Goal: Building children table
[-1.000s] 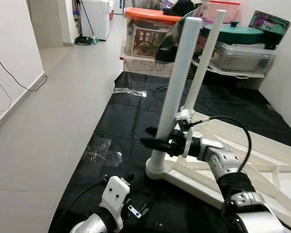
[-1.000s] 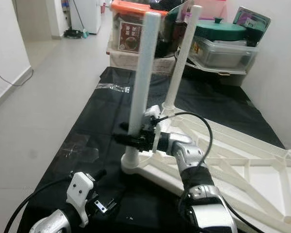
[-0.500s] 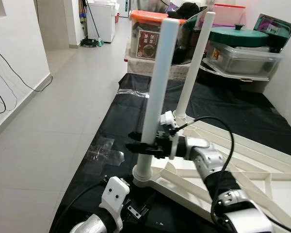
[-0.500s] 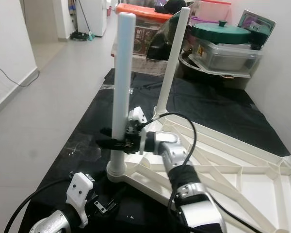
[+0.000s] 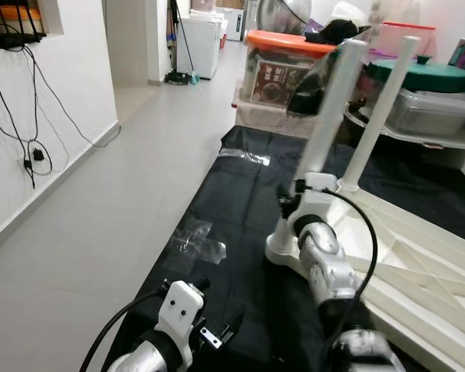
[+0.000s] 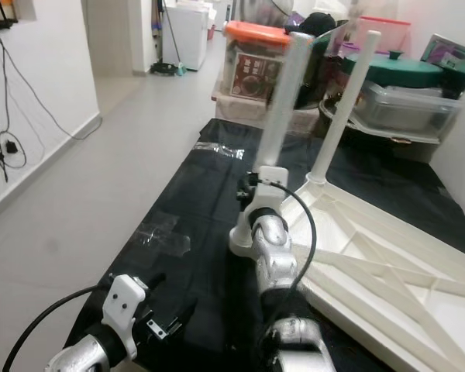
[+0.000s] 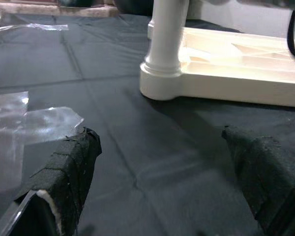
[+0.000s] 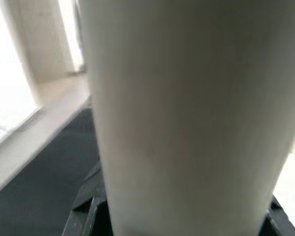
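Observation:
The white children's table (image 5: pixel 418 256) lies upside down on a black sheet (image 5: pixel 232 194). Its near leg (image 5: pixel 331 108) and a far leg (image 5: pixel 380 108) stand upright. My right gripper (image 5: pixel 288 203) reaches forward and is shut on the near leg just above its base socket (image 5: pixel 283 249). In the right wrist view the near leg (image 8: pixel 187 113) sits very close, with black fingers (image 8: pixel 86 216) at its sides. My left gripper (image 7: pixel 162 196) hovers low over the sheet, short of the table corner (image 7: pixel 162 83). It is open, its fingers (image 7: pixel 69 167) wide apart with nothing between them.
Stacked storage boxes with an orange lid (image 5: pixel 283 62) and a green-lidded tub (image 5: pixel 426 74) crowd the far end of the sheet. Crumpled clear plastic (image 5: pixel 198 236) lies on the sheet's left edge. Grey tiled floor (image 5: pixel 101 209) runs along the left, beside a wall with hanging cables (image 5: pixel 31 147).
The whole picture has shifted, so the camera moved. My right gripper stays on the near leg, its forearm now pointing straight ahead instead of across. The left arm stays low.

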